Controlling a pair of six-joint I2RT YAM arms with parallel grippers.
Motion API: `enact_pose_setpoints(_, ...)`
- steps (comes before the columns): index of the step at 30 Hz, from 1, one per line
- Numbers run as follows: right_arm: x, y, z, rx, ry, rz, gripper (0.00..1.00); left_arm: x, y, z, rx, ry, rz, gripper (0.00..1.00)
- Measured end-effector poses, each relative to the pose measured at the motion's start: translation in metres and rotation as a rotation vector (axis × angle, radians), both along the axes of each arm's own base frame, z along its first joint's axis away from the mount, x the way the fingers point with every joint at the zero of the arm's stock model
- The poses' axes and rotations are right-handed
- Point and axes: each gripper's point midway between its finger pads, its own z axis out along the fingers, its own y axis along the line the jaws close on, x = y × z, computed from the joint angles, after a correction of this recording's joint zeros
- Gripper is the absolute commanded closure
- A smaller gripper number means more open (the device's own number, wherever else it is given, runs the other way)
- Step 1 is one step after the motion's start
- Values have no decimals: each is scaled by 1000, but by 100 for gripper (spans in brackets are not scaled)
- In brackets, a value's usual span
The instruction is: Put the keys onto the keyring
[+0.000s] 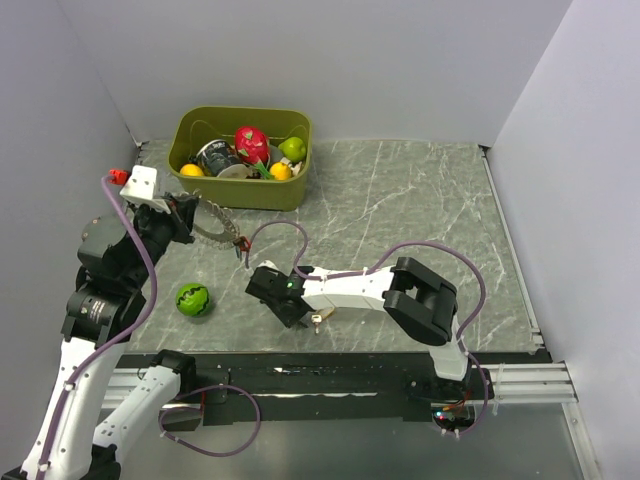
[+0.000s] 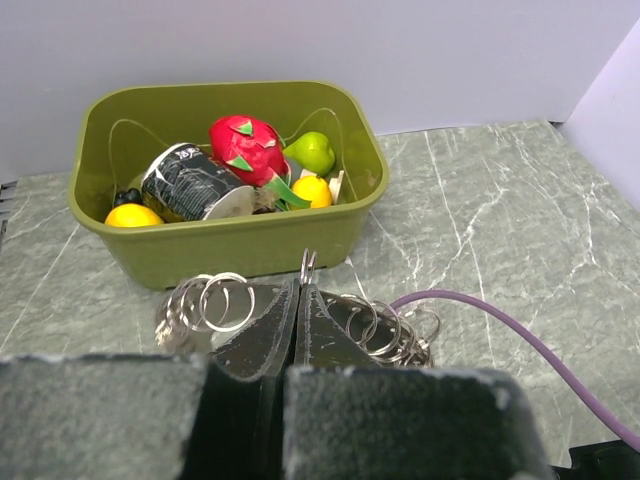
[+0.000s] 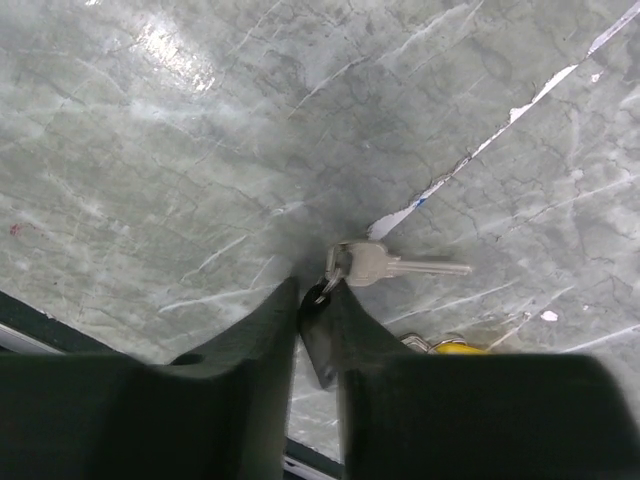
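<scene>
keyring (image 1: 214,226) is held by the left gripper (image 1: 188,215). its fingers (image 2: 265,335) are pressed flat together, with a small loop of the ring pinched right at the tips. in the left wrist view, coiled wire loops are seen spilling out on both sides of those fingers, just in front of the olive green bin (image 1: 240,192). a red dragon fruit (image 1: 251,143) and some other fruit are piled in the bin.

keys (image 1: 318,321) are found lying flat on the marble-look table (image 1: 420,200) near its front edge, well apart from the keyring and to the right of a green ball (image 1: 192,299). the right gripper (image 1: 305,312) is lowered onto them. its fingers (image 3: 255,330) are drawn close with only a slim gap left, and the ring end of a silver key (image 3: 385,265) is set between the tips. whether it's actually pinched can't be told. a yellow key head (image 3: 455,348) is half hidden behind the right finger.
</scene>
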Motion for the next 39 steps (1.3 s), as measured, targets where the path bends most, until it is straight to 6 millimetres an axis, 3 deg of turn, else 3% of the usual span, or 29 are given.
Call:
enact_pose_setpoints(1,0,0,0,-1,-3,0,95,0,0,0,0,0,-2,99)
enact_pose_setpoints(2,1,0,0,-3,-5,-1,99,0,-1,0,0,0,-5,99)
enact_pose_setpoints(10,7,-5,1,-1,-44,-28,100,-1,-3,0,0,-1,-18,99)
enact_pose_setpoints(20,0,-44,10,2,-92,-48,100,0,-5,-4,4,-4,-29,99)
enact_pose_setpoints(23,-1,-43,13,26,-94,-41,89,0,-6,-8,6,3,-36,99)
enact_pose_setpoints(24,-2,-43,14,33,-94,-36,76,1,-6,-9,7,4,-37,99)
enact_pose_setpoints(27,-5,-42,20,63,-89,-17,59,1,-8,-12,9,11,-43,99)
enact_pose_setpoints(31,-7,-35,36,129,-91,2,46,2,-9,-14,10,16,-47,99)
enact_pose_setpoints(35,-5,-25,49,198,-87,7,45,1,-10,-15,11,18,-54,99)
enact_pose_setpoints(39,1,-24,49,224,-68,-5,46,1,-11,-17,11,21,-63,99)
